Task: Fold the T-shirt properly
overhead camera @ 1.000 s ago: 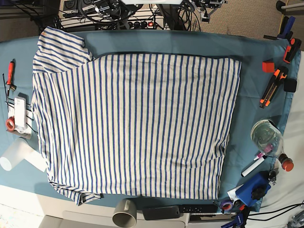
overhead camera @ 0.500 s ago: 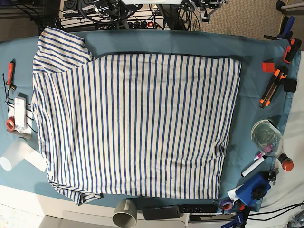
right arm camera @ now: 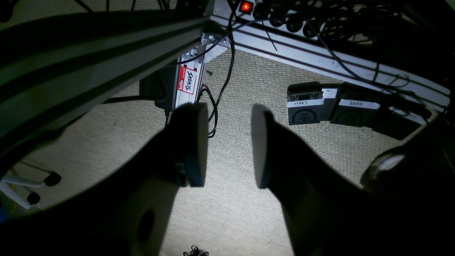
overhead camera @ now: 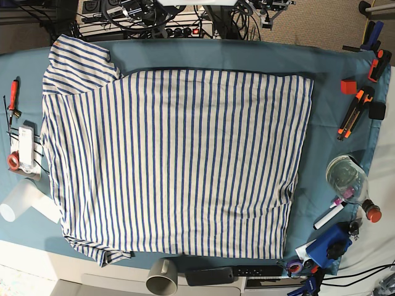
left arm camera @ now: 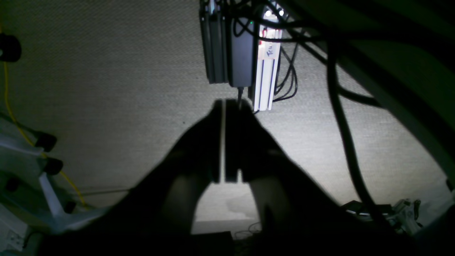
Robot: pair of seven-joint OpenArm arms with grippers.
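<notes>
Teal cloth-covered table [overhead camera: 333, 117] fills my base view. Going L to R: a red-handled screwdriver [overhead camera: 13, 94] and a white tube-shaped roll [overhead camera: 18, 202] sit at the L edge, just beside the large white T-shirt with thin blue stripes [overhead camera: 179, 160]. The T-shirt lies flat across most of the table, one short sleeve sticking out top L, lower L hem slightly bunched near the front edge. Right of it, well apart: orange-and-black clamps [overhead camera: 357, 108], a clear plastic bottle with an orange cap [overhead camera: 352, 182], a white marker pen [overhead camera: 330, 214].

Both arms show in part at the top edge of base view. Wrist cams both look at beige carpet floor [left arm camera: 89, 71], not the shirt. I read the right gripper [right arm camera: 229, 145] as parted w/ a clear gap betw. its dark pads, nothing held. The left gripper [left arm camera: 223, 142] is closed, fingers pressed together w/ only a thin line of light betw. them, holding nothing.
</notes>
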